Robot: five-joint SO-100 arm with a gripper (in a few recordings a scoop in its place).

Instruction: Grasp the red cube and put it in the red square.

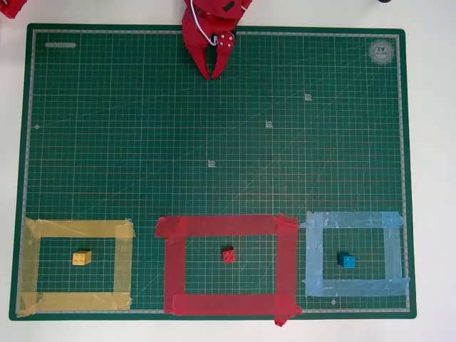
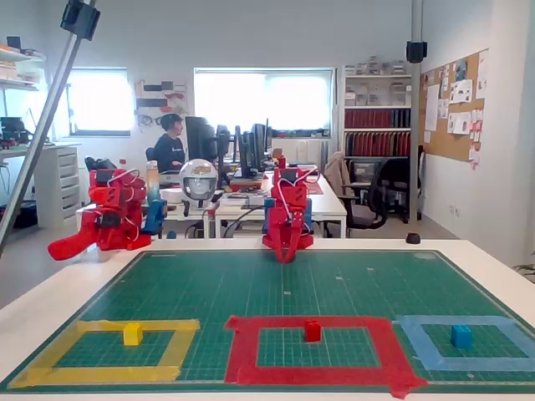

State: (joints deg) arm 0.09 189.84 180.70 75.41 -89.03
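Your claw (image 1: 212, 73) is sitting closed and empty at 12 o'clock while the cube (image 1: 228, 254) is lying inside the square (image 1: 226, 226), so regrasping risks nudging it out.

In the overhead view the arm (image 1: 214, 14) is cut off by the top edge, leaving just its lower part and the gripper (image 1: 212, 71) in frame. In the fixed view the gripper (image 2: 287, 255) points down at the mat (image 2: 209, 292), its jaws shut. The mat's near edge and the red square (image 2: 242, 351) near corners run close to the bottom edge. The studs on the red cube (image 2: 313, 331) are too small to make out.
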